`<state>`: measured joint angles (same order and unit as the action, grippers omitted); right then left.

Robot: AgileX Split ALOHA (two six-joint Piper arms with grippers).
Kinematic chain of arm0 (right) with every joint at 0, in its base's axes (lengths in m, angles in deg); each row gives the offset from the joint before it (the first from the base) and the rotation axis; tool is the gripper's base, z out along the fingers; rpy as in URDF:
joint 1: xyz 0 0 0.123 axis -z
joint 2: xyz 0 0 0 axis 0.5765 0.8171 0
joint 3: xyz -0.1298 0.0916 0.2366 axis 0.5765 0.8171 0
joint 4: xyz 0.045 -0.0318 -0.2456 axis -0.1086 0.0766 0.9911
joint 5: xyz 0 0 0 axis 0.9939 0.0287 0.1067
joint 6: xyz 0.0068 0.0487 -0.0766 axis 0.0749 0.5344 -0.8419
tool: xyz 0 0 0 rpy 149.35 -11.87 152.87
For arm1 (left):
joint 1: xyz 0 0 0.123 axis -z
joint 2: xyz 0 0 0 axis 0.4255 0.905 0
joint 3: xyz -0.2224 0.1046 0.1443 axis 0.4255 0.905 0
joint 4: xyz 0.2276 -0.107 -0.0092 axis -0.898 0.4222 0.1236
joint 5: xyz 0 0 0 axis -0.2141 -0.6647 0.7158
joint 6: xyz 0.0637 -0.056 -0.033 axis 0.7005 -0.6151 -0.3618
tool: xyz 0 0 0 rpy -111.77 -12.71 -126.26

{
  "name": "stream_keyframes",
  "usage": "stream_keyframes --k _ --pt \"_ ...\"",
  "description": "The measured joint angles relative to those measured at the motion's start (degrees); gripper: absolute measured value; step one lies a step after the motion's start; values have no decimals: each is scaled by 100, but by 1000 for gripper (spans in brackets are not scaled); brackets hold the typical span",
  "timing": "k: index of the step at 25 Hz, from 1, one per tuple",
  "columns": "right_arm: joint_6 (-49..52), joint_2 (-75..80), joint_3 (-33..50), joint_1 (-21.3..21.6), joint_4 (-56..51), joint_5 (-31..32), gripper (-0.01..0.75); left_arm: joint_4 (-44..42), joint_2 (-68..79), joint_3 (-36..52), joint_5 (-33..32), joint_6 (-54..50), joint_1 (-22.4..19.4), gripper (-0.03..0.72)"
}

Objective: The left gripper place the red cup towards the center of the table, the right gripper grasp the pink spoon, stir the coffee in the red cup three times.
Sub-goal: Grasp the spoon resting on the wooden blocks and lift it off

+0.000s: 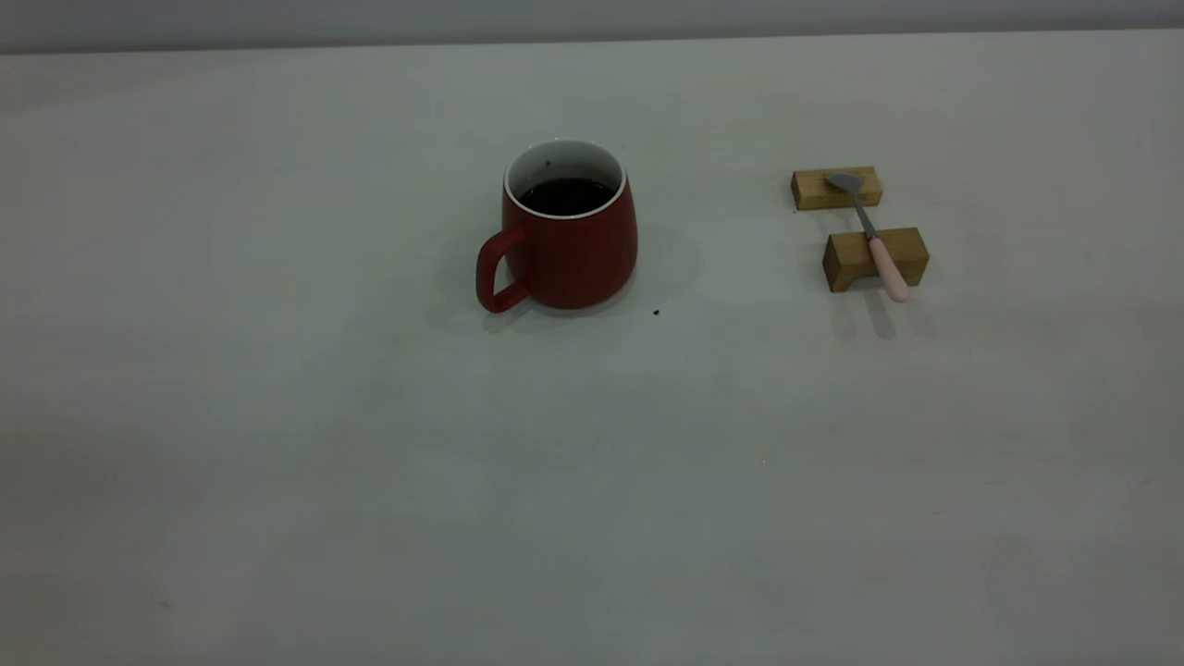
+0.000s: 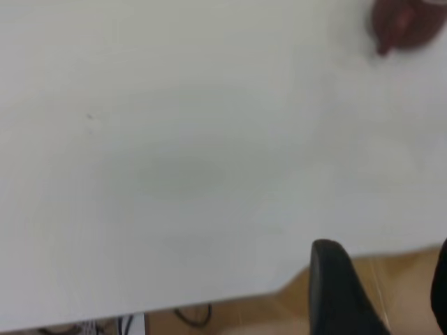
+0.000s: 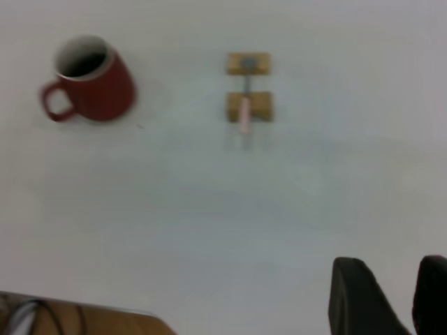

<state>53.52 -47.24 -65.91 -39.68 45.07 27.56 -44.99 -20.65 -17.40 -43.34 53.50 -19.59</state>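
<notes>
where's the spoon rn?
Exterior view: spoon lies right of the cup, resting across two wooden blocks, bowl on the far block, pink handle toward the camera.

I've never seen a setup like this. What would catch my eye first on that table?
The red cup stands out most: it sits upright near the middle of the pale table, holding dark coffee, its handle turned to the exterior view's left. To its right, the pink spoon lies across two small wooden blocks, its metal bowl on the farther one. No robot arm is over the table in that view.
</notes>
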Motion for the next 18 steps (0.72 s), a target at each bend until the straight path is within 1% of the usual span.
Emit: stream_keyframes --k 3,5,7,10,13,15,18 --pt "0 130 -26 0 -117 -140 245 0 -285 0 -25 0 -331 407" --pt "0 423 -84 0 -126 -376 271 0 -303 0 -33 0 -438 407" --pt "-106 850 -159 0 -193 -800 319 0 -303 0 -39 0 -446 407" --pt "-411 1719 -253 0 -443 -1499 444 0 -304 0 -39 0 -446 407" --pt "-667 2688 -295 0 -801 -2242 552 0 -304 0 -39 0 -446 407" --pt "-806 3416 -360 0 -991 -2571 585 0 -304 0 -39 0 -446 407" --pt "-1131 4638 -542 0 -1237 -2767 595 0 -304 0 -39 0 -446 407"
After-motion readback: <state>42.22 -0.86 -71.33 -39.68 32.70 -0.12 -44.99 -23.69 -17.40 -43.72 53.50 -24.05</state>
